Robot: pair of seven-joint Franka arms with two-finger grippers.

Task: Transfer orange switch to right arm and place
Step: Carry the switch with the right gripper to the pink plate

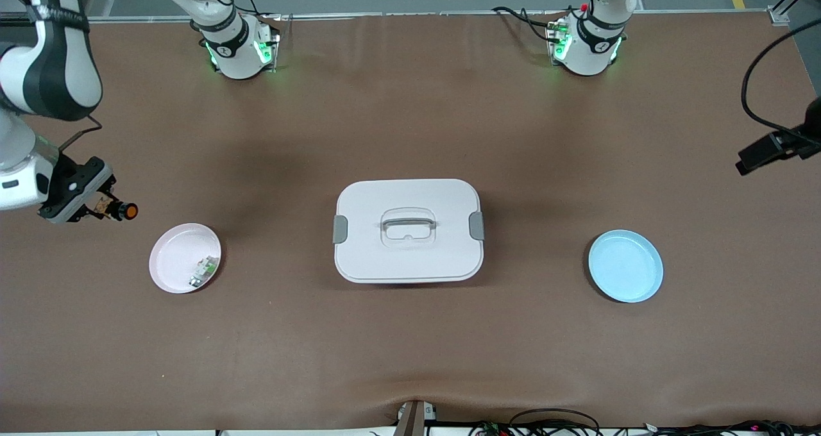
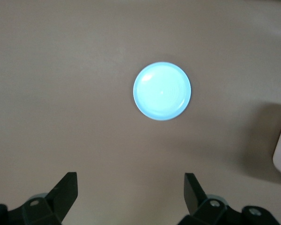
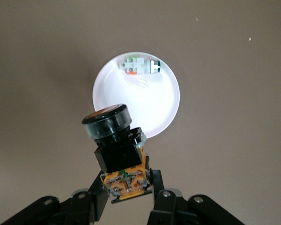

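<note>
The orange switch, a small black block with an orange cap, hangs in the air with my right gripper shut on it. It is over the table at the right arm's end, just off the pink plate. In the right wrist view the fingers clamp the switch's orange circuit end, and its cap points toward the plate. My left gripper is open and holds nothing, high above the blue plate.
A small green-white-grey part lies in the pink plate. A white lidded box with a handle stands mid-table. The blue plate lies toward the left arm's end. Cables run along the table's near edge.
</note>
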